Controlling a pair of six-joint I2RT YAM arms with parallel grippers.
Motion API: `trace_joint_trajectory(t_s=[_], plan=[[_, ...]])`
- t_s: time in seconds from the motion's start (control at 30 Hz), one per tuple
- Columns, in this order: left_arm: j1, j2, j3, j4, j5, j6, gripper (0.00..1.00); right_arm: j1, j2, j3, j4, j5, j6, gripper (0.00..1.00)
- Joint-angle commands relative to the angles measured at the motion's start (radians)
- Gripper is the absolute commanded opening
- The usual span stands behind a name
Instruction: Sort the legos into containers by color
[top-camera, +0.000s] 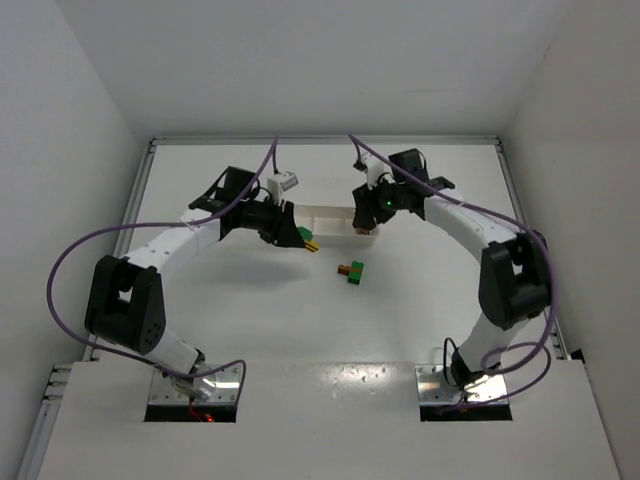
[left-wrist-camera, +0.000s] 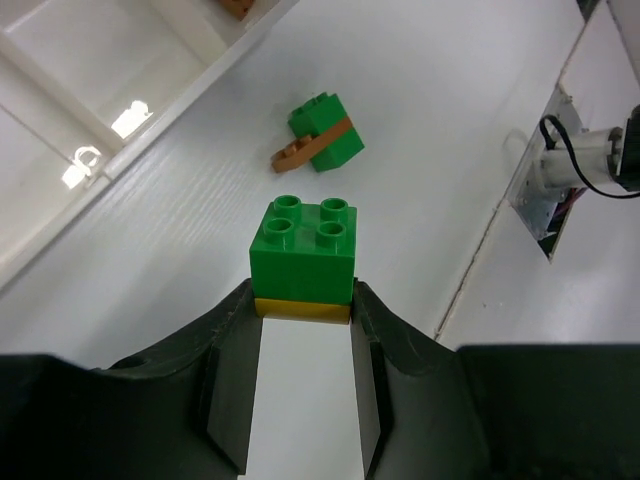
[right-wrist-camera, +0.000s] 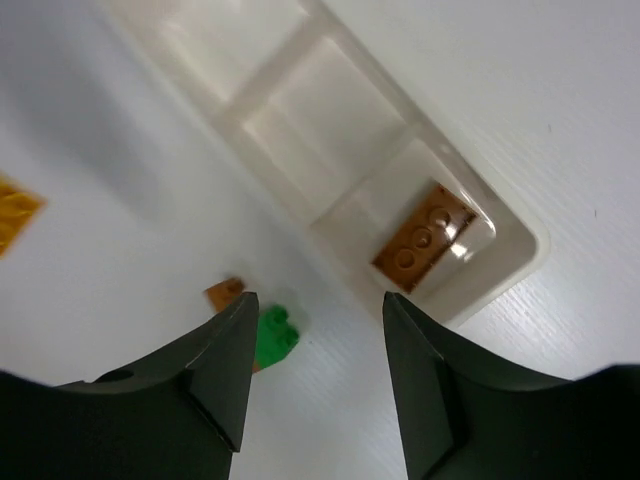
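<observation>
The left tool (left-wrist-camera: 302, 305) is clamped on a green brick (left-wrist-camera: 303, 250) stacked on a yellow plate (left-wrist-camera: 302, 311). The pair sits at its fingertips just beside the white tray (left-wrist-camera: 160, 120), with the studs facing the wrist camera. The right tool (right-wrist-camera: 318, 310) hangs partly open and empty over the tray's end compartment, where a brown brick (right-wrist-camera: 425, 240) lies diagonally. A green-and-brown pair (top-camera: 353, 271) rests on the counter (top-camera: 400, 320).

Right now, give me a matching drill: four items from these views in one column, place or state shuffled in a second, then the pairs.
1. green-on-yellow stack
2. loose brown plate
3. green-and-brown pair
4. right gripper

A. in the tray's end compartment
B. on the table, outside the tray
C. between the left gripper's fingers
D. open, empty

Pairs: 1-C, 2-A, 3-B, 4-D
</observation>
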Motion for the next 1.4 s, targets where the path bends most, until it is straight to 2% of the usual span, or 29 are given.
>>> trace_joint_trajectory(t_s=[0.0,0.07,0.2,0.37,0.5,0.6,0.7,1.17,1.37], plan=[[0.010,-0.050,-0.026,0.109,0.126,0.029,0.00,-0.007,-0.120,0.025,0.014,-0.307,-0.168,0.53],[0.019,-0.061,-0.038,0.135,0.212,0.029,0.00,0.002,-0.100,0.088,-0.110,-0.445,-0.231,0.51],[0.019,-0.040,-0.038,0.135,0.385,0.062,0.00,0.011,-0.057,0.139,-0.185,-0.667,-0.290,0.51],[0.019,-0.021,0.003,0.144,0.496,0.086,0.00,0.031,0.013,0.224,-0.326,-0.722,-0.402,0.55],[0.019,-0.001,0.031,0.144,0.505,0.086,0.00,0.031,0.140,0.390,-0.561,-0.786,-0.504,0.59],[0.019,-0.001,0.031,0.144,0.505,0.086,0.00,0.042,0.162,0.455,-0.630,-0.797,-0.531,0.64],[0.010,0.008,0.040,0.144,0.505,0.095,0.00,0.042,0.162,0.464,-0.630,-0.797,-0.531,0.68],[0.010,0.028,0.040,0.144,0.487,0.124,0.00,0.051,0.164,0.517,-0.693,-0.827,-0.541,0.73],[0.000,0.068,0.069,0.144,0.487,0.124,0.00,0.083,0.208,0.587,-0.742,-0.798,-0.578,0.82]])
